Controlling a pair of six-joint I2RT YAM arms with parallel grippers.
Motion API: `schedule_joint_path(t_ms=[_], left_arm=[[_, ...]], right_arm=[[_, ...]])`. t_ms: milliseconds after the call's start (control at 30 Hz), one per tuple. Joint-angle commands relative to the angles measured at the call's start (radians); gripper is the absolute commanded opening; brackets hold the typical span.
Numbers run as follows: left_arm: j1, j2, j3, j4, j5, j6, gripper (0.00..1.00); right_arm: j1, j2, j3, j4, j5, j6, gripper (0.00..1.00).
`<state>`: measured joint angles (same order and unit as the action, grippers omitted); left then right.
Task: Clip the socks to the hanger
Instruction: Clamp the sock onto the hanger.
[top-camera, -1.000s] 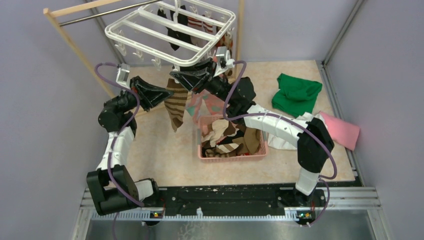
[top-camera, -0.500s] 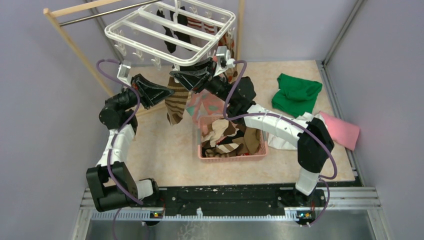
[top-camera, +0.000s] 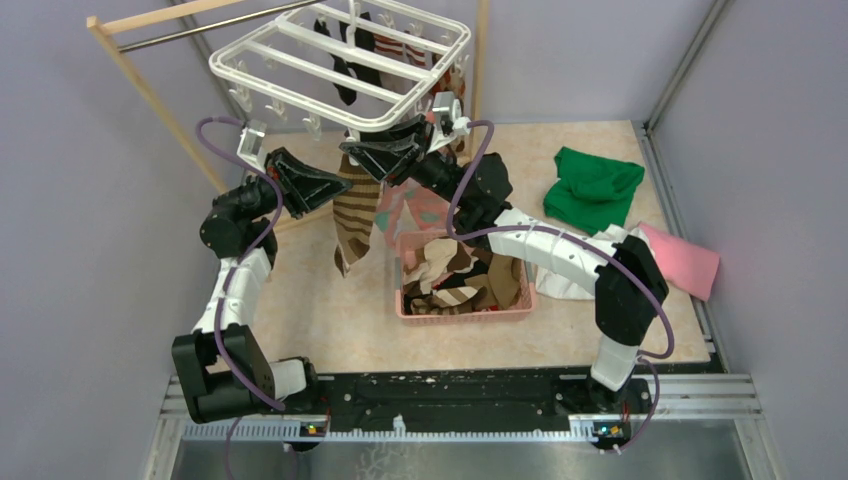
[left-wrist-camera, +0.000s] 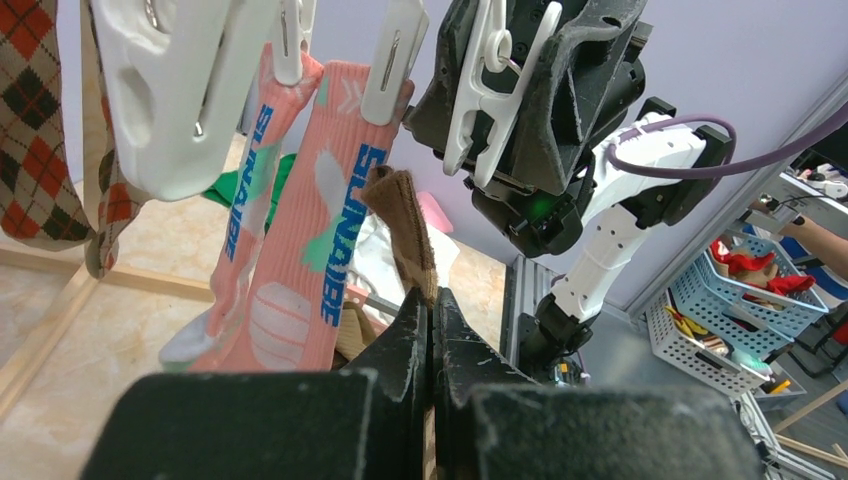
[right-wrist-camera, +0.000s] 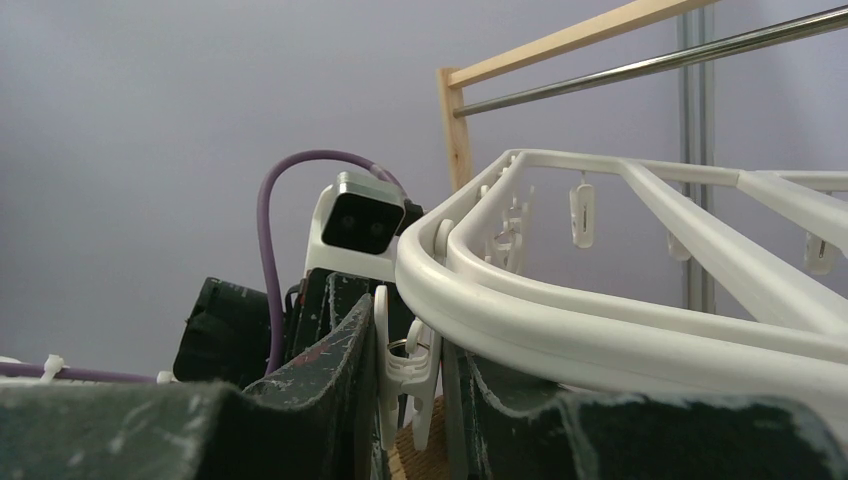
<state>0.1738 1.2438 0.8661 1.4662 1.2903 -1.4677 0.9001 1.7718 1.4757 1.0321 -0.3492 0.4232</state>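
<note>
Below the near edge of the hanger (right-wrist-camera: 600, 340), the left claw (top-camera: 338, 184) was clenched on the striped sock (top-camera: 350, 225). The sock's brown cuff stood up just under a clip (right-wrist-camera: 405, 365), and the rest hung down. Just right of it, under the same edge, the right claw (right-wrist-camera: 410, 330) grasped that clip, apparently squeezing it open. The cuff looked limp and leaning, so it might miss the clip's mouth or catch by a thin edge and drop once released. A nudge might swing the hanger or brush the pink sock (left-wrist-camera: 300, 220) clipped right alongside.
</note>
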Motion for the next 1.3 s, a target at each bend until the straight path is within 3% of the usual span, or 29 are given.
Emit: schedule_joint_path(t_ms=[0,1267], left_arm=[[-0.005,-0.024,0.043,0.325,-0.013,0.002,0.0],[-0.01,-0.074,0.067,0.325,-0.009,-0.018,0.0]], right_arm=[[-0.008,0.0,0.052,0.023,-0.035,0.011,0.0],[-0.03,-0.008,0.052,0.025,-0.056,0.02,0.0]])
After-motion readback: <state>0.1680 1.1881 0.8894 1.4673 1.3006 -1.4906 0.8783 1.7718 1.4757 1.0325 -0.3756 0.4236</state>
